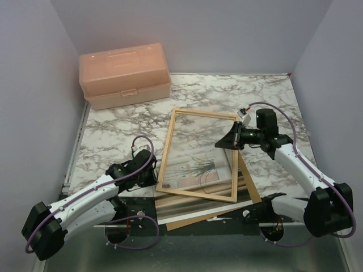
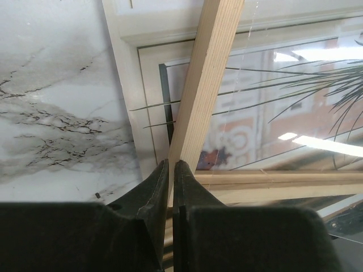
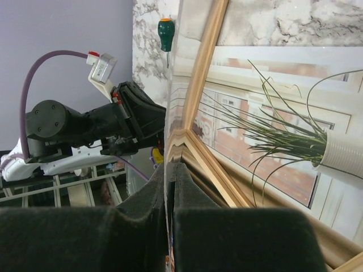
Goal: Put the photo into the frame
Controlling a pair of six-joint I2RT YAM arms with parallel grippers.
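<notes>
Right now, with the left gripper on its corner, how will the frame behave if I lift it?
The frame is thin wood bars, so probably light and stiff. Pinched only at one corner by the left gripper, it may swing or twist. The reflective glass sheet in the right gripper looks fragile.

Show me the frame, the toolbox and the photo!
Frame (image 1: 195, 194): top view, on its near wooden bar.
Toolbox (image 1: 125, 71): top view, on its lid.
Photo (image 1: 197, 168): top view, on the printed plant.
</notes>
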